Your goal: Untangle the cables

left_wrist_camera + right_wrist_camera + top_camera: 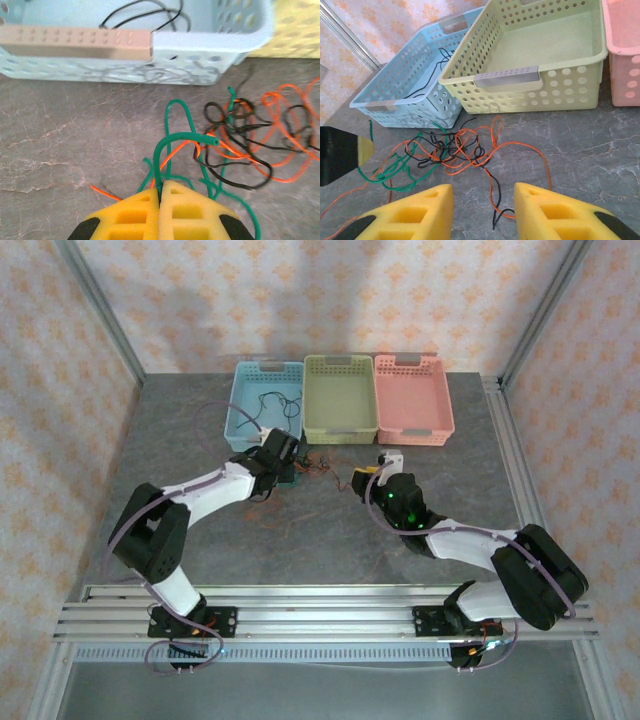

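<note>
The cables (240,135) lie as a tangle of thin black, orange-red and green wires on the grey table, just in front of the blue basket (210,60). My left gripper (161,189) is shut on a green cable (185,135), which arches up out of the yellow pads toward the tangle. In the top view the left gripper (285,472) sits at the tangle (315,465). My right gripper (483,192) is open to the right of the tangle (455,147), well above the table. A loose black cable end (495,200) and an orange loop lie beyond its fingers, untouched. The right gripper (372,480) faces the left one.
Three baskets stand in a row at the back: blue (240,410), green (340,432) and pink (412,435). A black cable (275,405) lies inside the blue one. The green basket's front wall (530,92) is close behind the tangle. The left gripper's finger (340,155) shows at the right wrist view's left edge.
</note>
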Action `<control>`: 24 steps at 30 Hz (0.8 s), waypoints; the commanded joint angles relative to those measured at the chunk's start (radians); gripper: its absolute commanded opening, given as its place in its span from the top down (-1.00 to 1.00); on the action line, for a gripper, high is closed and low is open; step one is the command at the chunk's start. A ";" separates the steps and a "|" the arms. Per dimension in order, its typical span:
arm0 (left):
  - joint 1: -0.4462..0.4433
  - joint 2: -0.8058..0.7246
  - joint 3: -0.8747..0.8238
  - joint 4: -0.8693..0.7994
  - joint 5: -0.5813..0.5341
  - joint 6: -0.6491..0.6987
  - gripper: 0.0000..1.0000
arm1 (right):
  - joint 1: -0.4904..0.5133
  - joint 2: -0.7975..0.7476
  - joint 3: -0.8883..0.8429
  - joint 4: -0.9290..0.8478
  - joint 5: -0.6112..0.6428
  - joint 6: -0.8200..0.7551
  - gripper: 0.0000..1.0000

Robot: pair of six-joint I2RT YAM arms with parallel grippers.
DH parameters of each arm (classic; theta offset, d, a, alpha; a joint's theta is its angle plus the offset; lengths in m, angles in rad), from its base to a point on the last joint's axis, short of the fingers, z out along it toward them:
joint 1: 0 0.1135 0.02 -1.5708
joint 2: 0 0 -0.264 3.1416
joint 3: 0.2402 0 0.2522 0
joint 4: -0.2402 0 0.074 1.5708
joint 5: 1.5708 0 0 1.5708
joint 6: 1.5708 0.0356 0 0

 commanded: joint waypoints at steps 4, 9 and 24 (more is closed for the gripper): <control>-0.117 -0.187 -0.059 0.006 0.029 0.066 1.00 | 0.004 -0.046 -0.024 0.060 -0.059 -0.010 0.31; -0.126 -0.290 -0.113 0.036 0.137 0.061 1.00 | 0.007 -0.054 -0.056 0.175 -0.189 -0.016 0.29; -0.159 -0.382 -0.137 0.090 0.347 0.075 1.00 | 0.187 0.002 -0.067 0.266 -0.338 -0.364 -0.04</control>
